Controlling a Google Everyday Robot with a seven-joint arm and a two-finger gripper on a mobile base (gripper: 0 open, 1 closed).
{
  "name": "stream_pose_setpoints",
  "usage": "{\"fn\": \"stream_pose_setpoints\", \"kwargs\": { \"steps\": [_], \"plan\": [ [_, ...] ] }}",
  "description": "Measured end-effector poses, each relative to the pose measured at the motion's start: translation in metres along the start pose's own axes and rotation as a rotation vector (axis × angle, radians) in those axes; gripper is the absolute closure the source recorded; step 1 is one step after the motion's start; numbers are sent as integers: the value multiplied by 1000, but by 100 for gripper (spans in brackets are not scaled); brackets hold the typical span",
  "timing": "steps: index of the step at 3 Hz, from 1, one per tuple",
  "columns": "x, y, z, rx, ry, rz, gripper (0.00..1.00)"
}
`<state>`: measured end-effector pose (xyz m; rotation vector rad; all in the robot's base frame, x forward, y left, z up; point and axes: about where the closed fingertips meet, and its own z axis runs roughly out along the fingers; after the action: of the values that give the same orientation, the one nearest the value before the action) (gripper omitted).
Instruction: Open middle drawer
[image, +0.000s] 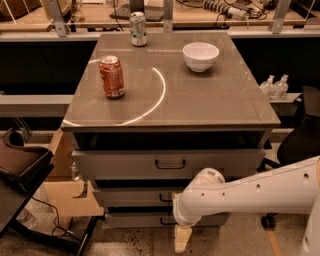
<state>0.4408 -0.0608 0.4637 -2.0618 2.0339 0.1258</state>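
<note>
grey-beige middle drawer (131, 196), white arm (250, 192) across it, pincer (182, 239) hanging below

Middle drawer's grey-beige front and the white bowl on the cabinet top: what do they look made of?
The grey-beige middle drawer looks like painted sheet metal: flat, matte front with straight edges. The white round bowl looks like glazed ceramic, smooth with soft highlights, though plastic is possible. The gripper hangs low in front, below that drawer's level.

Gripper (182, 239) low before the middle drawer (131, 196), arm (250, 192) across the drawer's right half, box (65, 196) just left of it, open floor (125, 243) in front.
</note>
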Motion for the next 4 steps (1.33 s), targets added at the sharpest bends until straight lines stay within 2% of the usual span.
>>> {"fn": "stream_pose_setpoints", "kwargs": {
  "steps": [1, 2, 3, 4],
  "plan": [
    [-2, -8, 4, 5, 23, -5, 0],
    [-8, -16, 11, 9, 57, -36, 0],
    [-12, 0, 34, -20, 35, -21, 0],
    [-13, -3, 40, -26, 29, -21, 0]
  ]
}}
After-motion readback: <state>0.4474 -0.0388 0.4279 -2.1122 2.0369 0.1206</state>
